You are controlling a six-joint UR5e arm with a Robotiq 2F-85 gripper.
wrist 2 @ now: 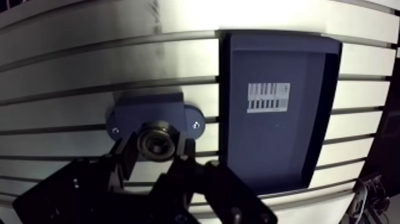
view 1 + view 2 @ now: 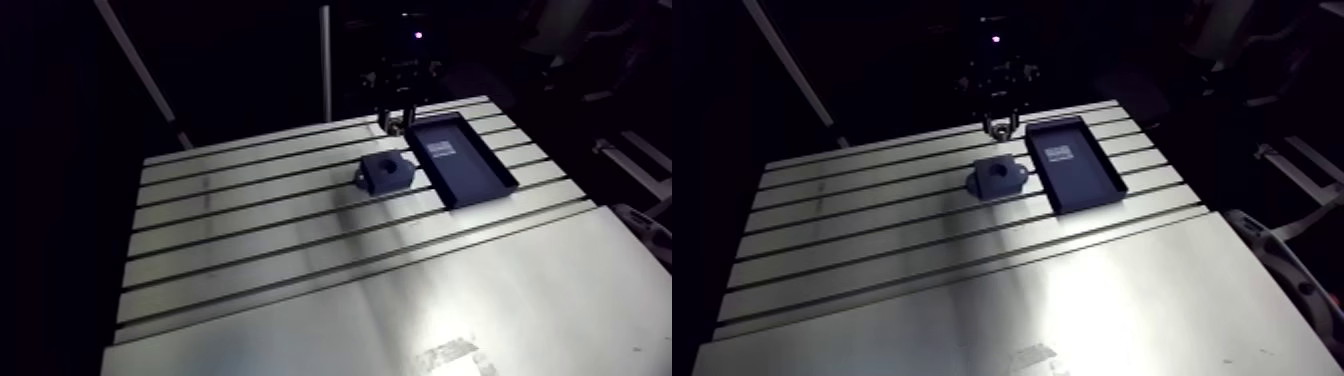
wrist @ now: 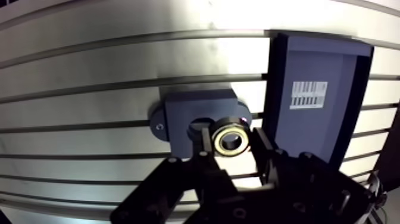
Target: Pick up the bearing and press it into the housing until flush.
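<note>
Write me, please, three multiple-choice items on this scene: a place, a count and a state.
1. Where is the tray? A) on the housing B) beside the housing, on the table C) under the table
2. How many barcode labels are in the tray? A) none B) one C) three
3. How is the bearing? A) lying in the tray B) flush in the housing C) clamped between the fingers
Key: 1 B, they sit side by side; 2 B, one white label shows; 3 C, a finger presses each side.

The gripper (image 3: 232, 143) is matte black, chunky angular links, few round screws (image 3: 238, 212). Tiny purplish light (image 2: 416, 35) up on the wrist (image 2: 404, 66).
</note>
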